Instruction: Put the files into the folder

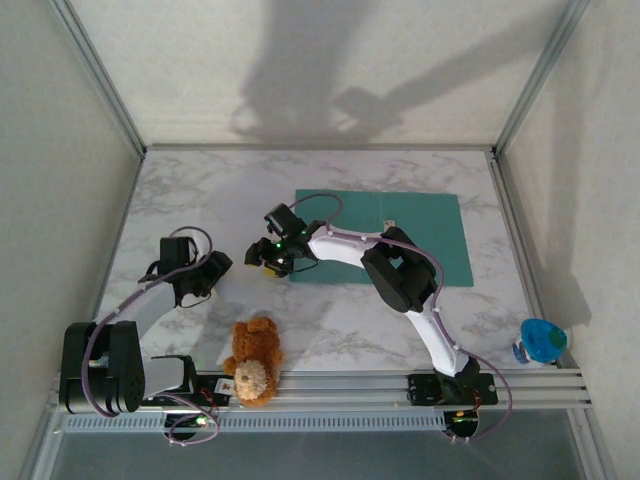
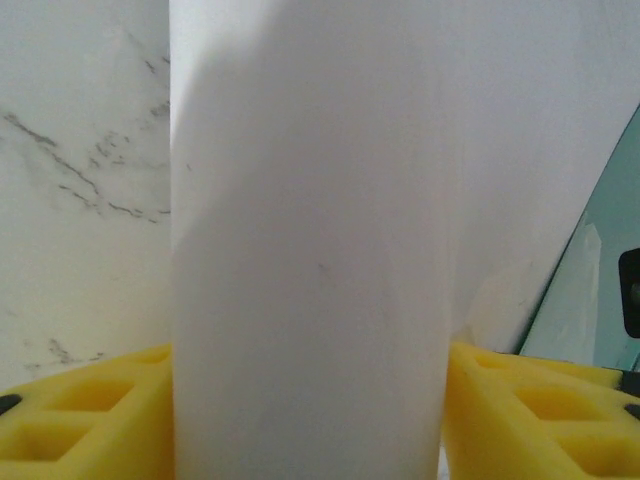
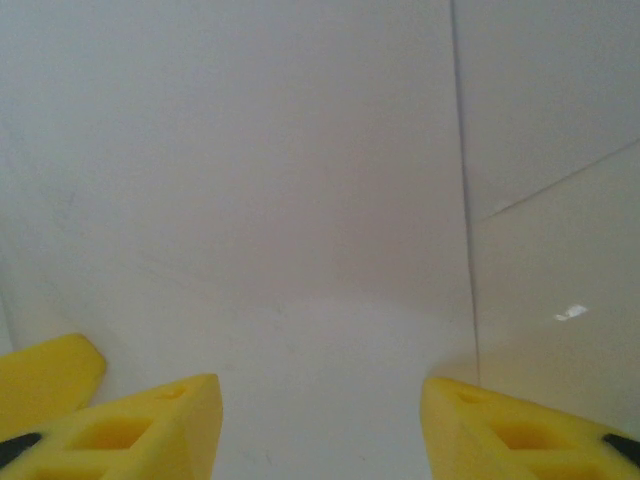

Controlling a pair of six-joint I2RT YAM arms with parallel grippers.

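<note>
The teal folder [image 1: 400, 238] lies flat at the table's middle right, and its edge [image 2: 600, 280] shows at the right of the left wrist view. The white files [image 2: 310, 250] lie to its left, hard to tell from the marble from above. A fold of them bulges up between the yellow fingers of my left gripper [image 2: 310, 420], which press on it from both sides. From above, the left gripper [image 1: 215, 268] sits left of the folder. My right gripper [image 1: 266, 262] is at the folder's left edge. Its fingers stand apart over white sheets [image 3: 300, 200], gripper [image 3: 320, 420] open.
A brown teddy bear [image 1: 255, 362] sits at the near edge between the arm bases. A blue object [image 1: 541, 340] stands at the near right corner. Metal frame posts and pale walls close in the marble table [image 1: 200, 190] on the left, right and far side.
</note>
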